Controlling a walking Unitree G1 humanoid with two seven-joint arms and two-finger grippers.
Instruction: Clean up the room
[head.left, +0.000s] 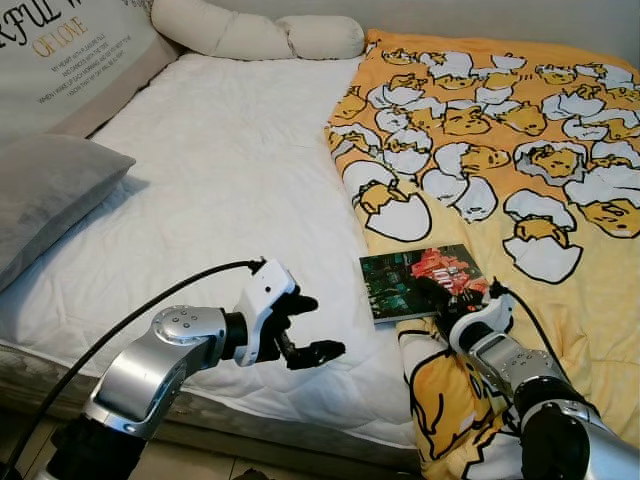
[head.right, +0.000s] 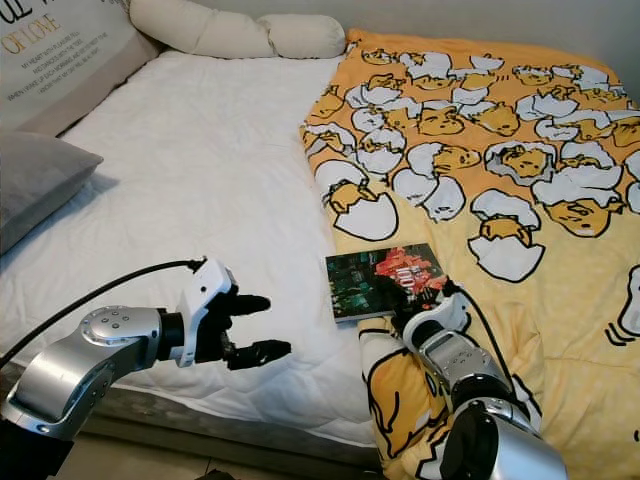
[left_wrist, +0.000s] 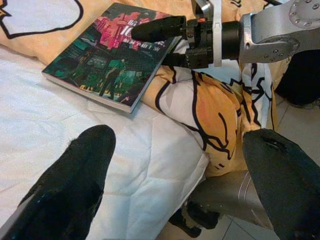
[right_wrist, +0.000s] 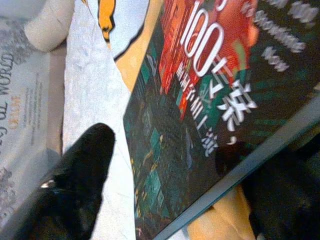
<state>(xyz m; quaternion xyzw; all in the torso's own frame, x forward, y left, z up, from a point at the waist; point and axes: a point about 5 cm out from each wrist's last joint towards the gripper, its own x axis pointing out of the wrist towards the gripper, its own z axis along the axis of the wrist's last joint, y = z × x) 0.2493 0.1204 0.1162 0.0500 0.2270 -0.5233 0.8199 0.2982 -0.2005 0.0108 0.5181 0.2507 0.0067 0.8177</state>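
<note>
A paperback book (head.left: 425, 283) with a dark green and red cover lies flat near the bed's front edge, mostly on the yellow egg-print duvet (head.left: 500, 150), with its left edge over the white sheet (head.left: 220, 170). My right gripper (head.left: 440, 297) is at the book's near corner and stands open. One finger (left_wrist: 160, 27) is over the cover and the other is under the edge, as the right wrist view shows with the book (right_wrist: 200, 125) between them. My left gripper (head.left: 322, 326) hovers open and empty above the front edge, left of the book (left_wrist: 110, 65).
A grey pillow (head.left: 50, 190) lies at the left, a printed cushion (head.left: 70, 50) behind it, and a cream bolster (head.left: 250, 35) along the head of the bed. The duvet hangs over the front edge below the book. Floor (left_wrist: 300, 125) shows under the bed's edge.
</note>
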